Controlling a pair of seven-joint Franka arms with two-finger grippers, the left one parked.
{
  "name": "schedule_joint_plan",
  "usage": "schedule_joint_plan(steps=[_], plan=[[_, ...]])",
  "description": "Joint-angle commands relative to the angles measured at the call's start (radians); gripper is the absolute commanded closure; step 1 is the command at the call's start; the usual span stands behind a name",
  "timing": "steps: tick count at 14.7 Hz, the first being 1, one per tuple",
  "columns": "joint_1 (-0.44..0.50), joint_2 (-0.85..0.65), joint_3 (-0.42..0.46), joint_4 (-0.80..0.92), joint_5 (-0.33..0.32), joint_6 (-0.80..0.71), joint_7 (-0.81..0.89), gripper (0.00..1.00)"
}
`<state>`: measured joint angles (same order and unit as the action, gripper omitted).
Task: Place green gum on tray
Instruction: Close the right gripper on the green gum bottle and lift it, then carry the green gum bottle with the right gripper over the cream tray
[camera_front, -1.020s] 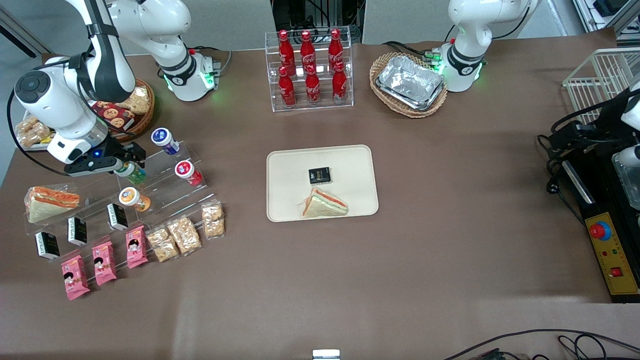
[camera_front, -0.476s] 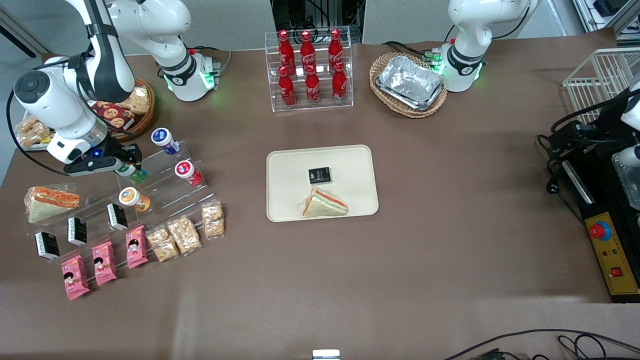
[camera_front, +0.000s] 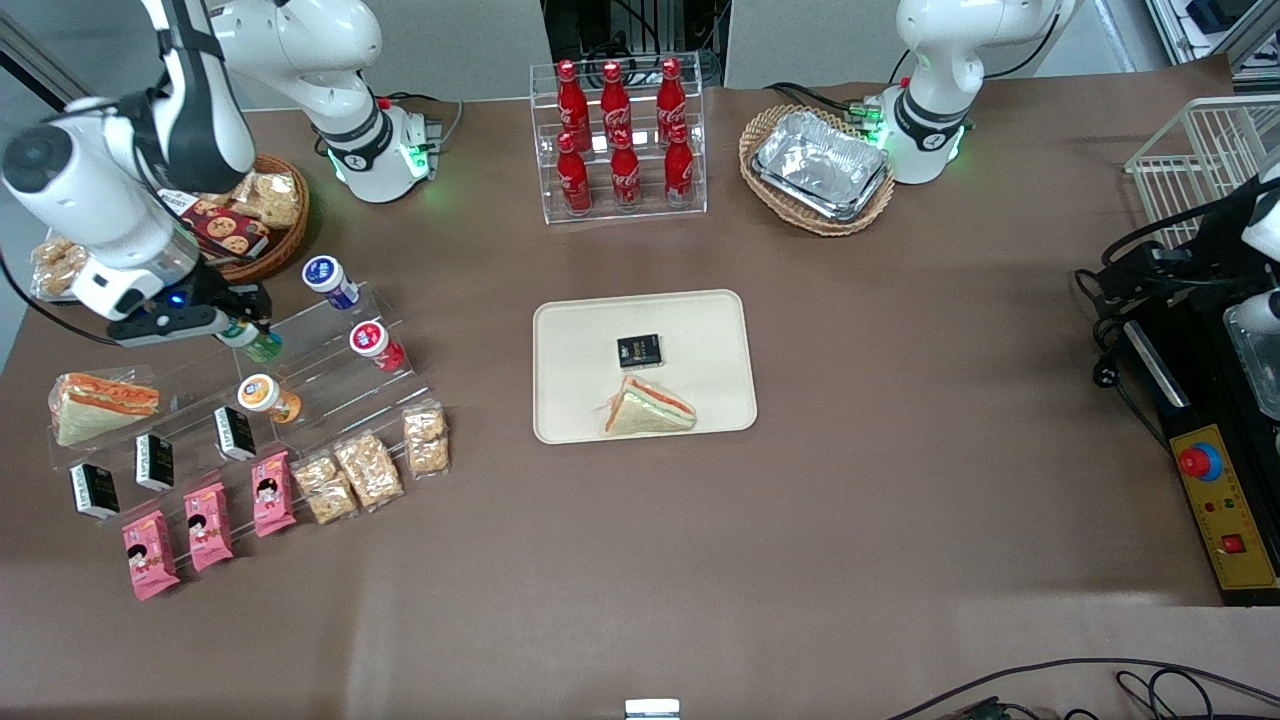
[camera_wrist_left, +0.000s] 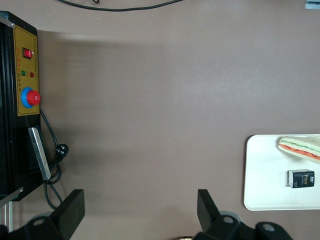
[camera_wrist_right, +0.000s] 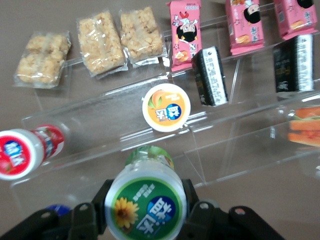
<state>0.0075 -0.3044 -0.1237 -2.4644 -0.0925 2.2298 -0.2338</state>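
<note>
The big cream tray (camera_front: 700, 320) lies in the middle of the table, with a sandwich (camera_front: 648, 408) and a small black box (camera_front: 639, 350) on it. Well away from the tray, toward the working arm's end, stands a clear step shelf (camera_front: 330, 350). Above it the gripper (camera_front: 245, 328) squeezes the green gum (camera_wrist_right: 146, 206) by its white lid. The bottle hangs upright, so it must travel sideways to the tray.

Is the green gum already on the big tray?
No, the green gum sits between the tool's fingers above the clear rack, away from the tray.
</note>
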Motion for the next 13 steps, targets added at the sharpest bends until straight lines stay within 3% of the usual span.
schedule_joint_plan(steps=[1,4,7,9,13], plan=[[0.015,-0.013,0.013,0.239,-0.007,-0.284,0.008,0.61],[0.048,-0.004,0.038,0.408,0.000,-0.453,0.019,0.61],[0.054,-0.004,0.091,0.484,0.007,-0.519,0.060,0.62],[0.054,-0.004,0.146,0.515,0.055,-0.567,0.143,0.63],[0.060,-0.004,0.355,0.527,0.094,-0.592,0.420,0.67]])
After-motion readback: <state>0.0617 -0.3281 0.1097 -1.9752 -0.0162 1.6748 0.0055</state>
